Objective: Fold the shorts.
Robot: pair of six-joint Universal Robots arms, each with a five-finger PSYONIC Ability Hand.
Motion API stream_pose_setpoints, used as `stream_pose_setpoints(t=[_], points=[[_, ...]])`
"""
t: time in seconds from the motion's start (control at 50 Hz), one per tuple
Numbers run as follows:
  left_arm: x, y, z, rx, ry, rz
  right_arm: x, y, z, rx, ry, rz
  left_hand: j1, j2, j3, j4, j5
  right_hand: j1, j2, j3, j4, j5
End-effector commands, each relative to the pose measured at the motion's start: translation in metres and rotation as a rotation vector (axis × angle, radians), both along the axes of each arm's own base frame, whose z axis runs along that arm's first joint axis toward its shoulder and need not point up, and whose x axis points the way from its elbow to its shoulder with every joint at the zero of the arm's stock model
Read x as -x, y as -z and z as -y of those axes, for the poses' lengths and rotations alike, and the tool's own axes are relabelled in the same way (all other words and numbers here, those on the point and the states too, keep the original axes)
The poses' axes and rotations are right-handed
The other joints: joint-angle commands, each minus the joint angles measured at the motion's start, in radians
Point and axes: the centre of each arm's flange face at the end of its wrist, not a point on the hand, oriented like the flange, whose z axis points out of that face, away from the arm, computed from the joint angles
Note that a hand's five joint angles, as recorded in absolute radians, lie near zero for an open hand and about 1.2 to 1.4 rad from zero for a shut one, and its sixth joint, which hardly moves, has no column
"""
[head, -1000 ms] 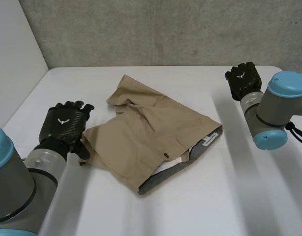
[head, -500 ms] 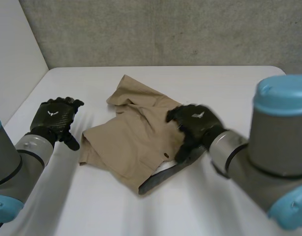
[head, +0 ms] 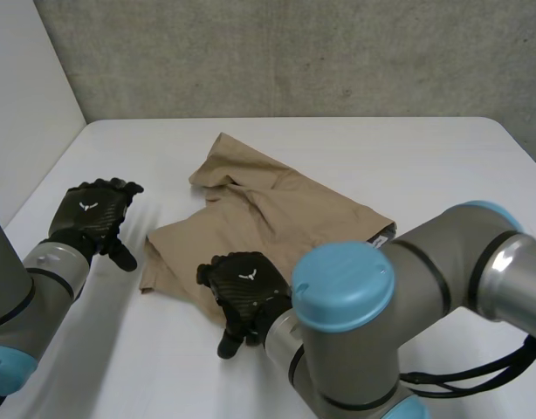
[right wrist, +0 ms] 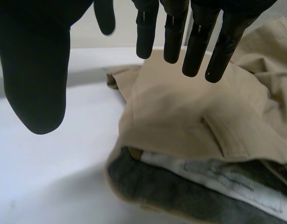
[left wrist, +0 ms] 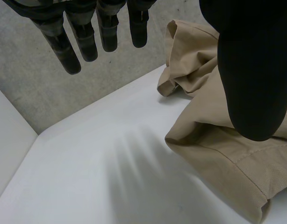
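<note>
The khaki shorts (head: 277,223) lie crumpled in the middle of our white bench (head: 425,166). At the open waist we see the grey lining (right wrist: 157,186) and a white label (right wrist: 218,176). Our left hand (head: 92,212) hovers over bare bench just beside the shorts' side edge, its fingers (left wrist: 87,35) straight and apart, holding nothing. Our right hand (head: 243,288) is over the near edge of the shorts by the waist opening, fingers (right wrist: 199,42) spread wide and straight, thumb well apart, gripping nothing. We cannot tell whether it touches the cloth.
</note>
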Motion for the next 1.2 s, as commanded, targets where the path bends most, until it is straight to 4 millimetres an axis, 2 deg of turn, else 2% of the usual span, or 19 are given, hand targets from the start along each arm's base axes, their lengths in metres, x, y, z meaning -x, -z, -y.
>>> stream_pose_setpoints(t=[0.02,0.14,0.2,0.22,0.24,0.26,0.28,0.44,0.52,0.62,0.66,0.82,0.94,1.06,1.2], points=[[-0.001,0.001,0.0,-0.002,-0.002,-0.001,-0.002,0.02,0.006,0.055,0.109,-0.048,0.039,0.033,0.041,0.042,0.039,0.075,0.012,0.024,0.047,0.05],[0.0,0.001,-0.001,-0.005,-0.001,0.0,-0.003,0.027,0.012,0.095,0.135,-0.081,0.033,0.027,0.035,0.036,0.033,0.154,0.091,0.103,0.126,0.129],[-0.001,0.001,-0.002,-0.007,-0.001,0.0,-0.003,0.027,0.013,0.104,0.137,-0.079,0.033,0.027,0.035,0.036,0.033,0.438,0.375,0.387,0.409,0.413],[-0.001,0.001,-0.002,-0.007,-0.001,0.0,-0.003,0.025,0.013,0.108,0.138,-0.072,0.033,0.027,0.035,0.036,0.033,0.593,0.53,0.543,0.565,0.568],[-0.001,0.001,-0.003,-0.007,-0.001,0.0,-0.004,0.023,0.014,0.119,0.14,-0.058,0.033,0.027,0.035,0.036,0.033,0.903,0.84,0.852,0.874,0.878],[-0.001,0.001,-0.003,-0.007,-0.001,0.0,-0.004,0.021,0.015,0.127,0.142,-0.048,0.03,0.024,0.032,0.033,0.03,1.031,0.968,0.98,1.002,1.006],[0.0,0.001,-0.003,-0.007,0.001,0.0,-0.005,0.021,0.016,0.132,0.141,-0.043,0.027,0.021,0.029,0.03,0.027,1.055,0.991,1.004,1.026,1.029],[0.0,0.003,-0.007,-0.02,0.005,0.003,0.003,0.016,0.03,0.195,0.14,-0.093,0.019,0.012,0.02,0.021,0.018,1.055,0.992,1.004,1.026,1.029],[0.002,0.003,-0.008,-0.023,0.016,0.003,0.011,0.004,0.04,0.233,0.155,-0.098,0.022,0.015,0.023,0.024,0.021,1.055,0.992,1.004,1.026,1.029],[0.003,0.005,-0.012,-0.049,0.023,0.006,0.032,-0.018,0.065,0.28,0.196,-0.099,0.03,0.024,0.032,0.033,0.03,1.055,0.992,1.004,1.026,1.029],[0.004,0.005,-0.013,-0.056,0.024,0.006,0.039,-0.023,0.068,0.296,0.196,-0.106,0.039,0.033,0.041,0.042,0.039,1.055,0.992,1.004,1.026,1.029],[0.012,0.004,-0.009,-0.081,0.027,-0.093,0.055,-0.032,0.055,0.323,0.157,-0.133,0.189,0.183,0.19,0.192,0.188,1.055,0.992,1.004,1.026,1.029],[0.014,0.017,-0.001,-0.154,0.016,-0.188,0.062,-0.035,0.048,0.325,0.158,-0.132,0.297,0.291,0.299,0.3,0.297,1.055,0.992,1.004,1.026,1.029],[0.012,0.018,0.01,-0.179,-0.021,-0.259,0.072,-0.041,0.05,0.331,0.184,-0.129,0.327,0.321,0.328,0.33,0.327,1.055,0.992,1.004,1.026,1.029],[0.011,0.024,0.017,-0.214,-0.046,-0.306,0.083,-0.057,0.049,0.354,0.187,-0.095,0.318,0.312,0.32,0.321,0.318,1.055,0.992,1.004,1.026,1.029]])
